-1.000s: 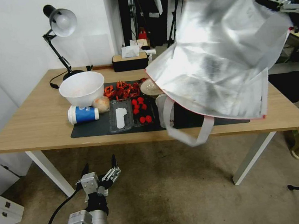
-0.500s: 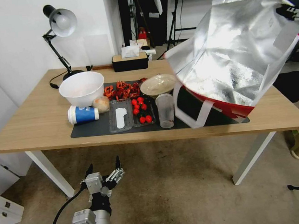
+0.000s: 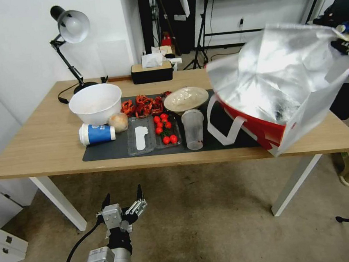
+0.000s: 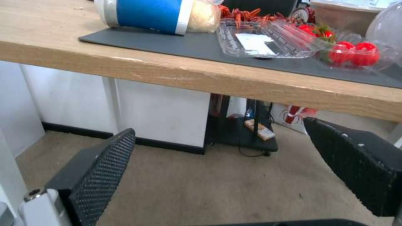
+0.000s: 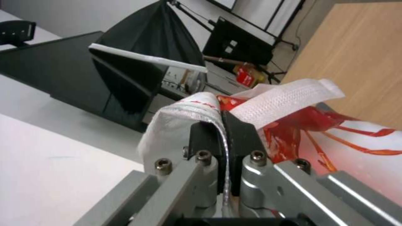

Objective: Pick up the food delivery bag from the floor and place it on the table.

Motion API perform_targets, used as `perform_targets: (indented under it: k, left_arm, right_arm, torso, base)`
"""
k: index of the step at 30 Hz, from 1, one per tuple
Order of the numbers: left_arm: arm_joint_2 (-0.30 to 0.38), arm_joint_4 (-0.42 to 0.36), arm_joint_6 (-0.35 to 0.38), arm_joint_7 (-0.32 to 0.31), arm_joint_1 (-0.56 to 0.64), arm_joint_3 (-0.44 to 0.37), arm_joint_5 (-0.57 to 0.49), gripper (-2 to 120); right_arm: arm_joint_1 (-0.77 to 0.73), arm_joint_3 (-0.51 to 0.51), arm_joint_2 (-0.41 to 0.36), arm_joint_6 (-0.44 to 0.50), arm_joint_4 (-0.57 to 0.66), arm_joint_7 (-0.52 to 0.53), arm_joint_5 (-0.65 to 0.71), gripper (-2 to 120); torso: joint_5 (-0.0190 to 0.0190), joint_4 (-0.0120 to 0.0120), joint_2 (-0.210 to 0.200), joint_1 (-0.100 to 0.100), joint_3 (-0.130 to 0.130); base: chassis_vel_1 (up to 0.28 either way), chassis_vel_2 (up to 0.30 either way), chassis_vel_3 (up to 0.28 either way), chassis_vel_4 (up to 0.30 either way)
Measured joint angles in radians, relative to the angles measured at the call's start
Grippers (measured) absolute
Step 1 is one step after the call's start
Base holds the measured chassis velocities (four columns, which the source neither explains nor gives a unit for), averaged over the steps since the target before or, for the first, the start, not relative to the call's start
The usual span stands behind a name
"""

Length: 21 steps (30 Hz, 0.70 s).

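One tool did the work: the right tool (image 5: 224, 138) was clamped on the rim of the food delivery bag (image 3: 277, 92), its two black pads pinching a fold of foil-lined wall just beside a white strap handle (image 5: 285, 99). That rim was the bag's highest point. From it the bag hung tilted, mouth turned toward the camera, foil lining exposed, and its red lower edge rested on the right end of the tabletop (image 3: 40, 148), the near corner overhanging the front edge.

Judged risks, taking the bag as the reference:
- Grip on a thin fabric fold only. Slippage there would drop the rim and let the bag collapse.
- Base not flat and partly past the tabletop edge. Release in this pose could tip the bag off onto the floor (image 3: 199, 219).
- A loose handle loop (image 3: 223, 126) lay on the dark mat, near the clear plastic cup (image 3: 193, 129) to the bag's left. Any leftward drag could topple that cup or push the covered bowl (image 3: 186, 99) behind it.

The left tool (image 3: 122, 208) hung in front of the table at about tabletop height, well apart from the bag, fingers spread wide and empty.
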Motion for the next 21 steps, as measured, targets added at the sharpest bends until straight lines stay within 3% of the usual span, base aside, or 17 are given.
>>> perform_targets:
  k: [21]
  left_arm:
    - [-0.011,0.001,-0.017,0.0,0.009,-0.002,0.017,100]
  right_arm:
    - [0.053,-0.056,0.054,0.024,-0.043,0.035,-0.041,0]
  torso:
    - [-0.0001,-0.0001,0.0,0.0,0.0]
  base:
    - [0.0,0.0,0.0,0.0]
